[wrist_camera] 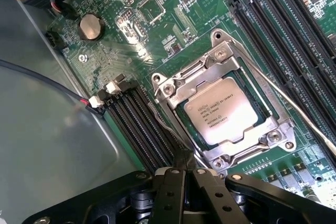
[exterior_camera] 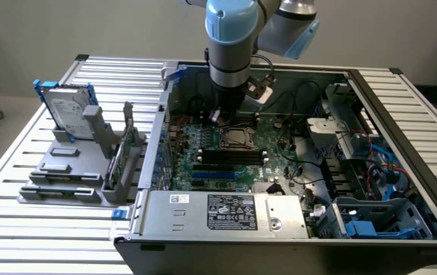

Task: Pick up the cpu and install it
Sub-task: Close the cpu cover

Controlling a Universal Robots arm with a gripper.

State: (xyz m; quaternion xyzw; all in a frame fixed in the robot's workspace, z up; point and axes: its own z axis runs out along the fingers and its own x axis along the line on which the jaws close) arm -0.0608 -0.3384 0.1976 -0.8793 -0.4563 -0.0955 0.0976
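Asker: Surface and room, how are they shown?

Answerer: A desk point(exterior_camera: 19, 229) of pale metal slats is seen under everything, backed by a plain grey wall point(exterior_camera: 50, 28).

Asker: Counts?

Answerer: One arm point(exterior_camera: 229, 51), one open computer case point(exterior_camera: 279, 258), one grey holder point(exterior_camera: 65, 172), one hard drive point(exterior_camera: 69, 112) and one cpu point(wrist_camera: 227, 113) can be counted. One coin cell point(wrist_camera: 90, 26) is set in the motherboard point(wrist_camera: 131, 40). The black memory slots are cropped, so no sure count can be given.

Asker: What is held in what?

Answerer: The hard drive, fitted with blue brackets, is stood upright in the holder at the exterior view's left, beside the case. The motherboard is laid in the case, and a power supply point(exterior_camera: 218, 212) is mounted along the near side. The cpu is seated flat inside the socket frame point(wrist_camera: 207, 65), silver top up, near the middle of the board, under the arm.

Asker: And the pincer?

Answerer: The pincer point(wrist_camera: 182, 163) is hung just beside the socket, its fingers drawn together with hardly a gap. The cpu is not gripped. A thin wire lever is run up to the tips; whether it is pinched cannot be told.
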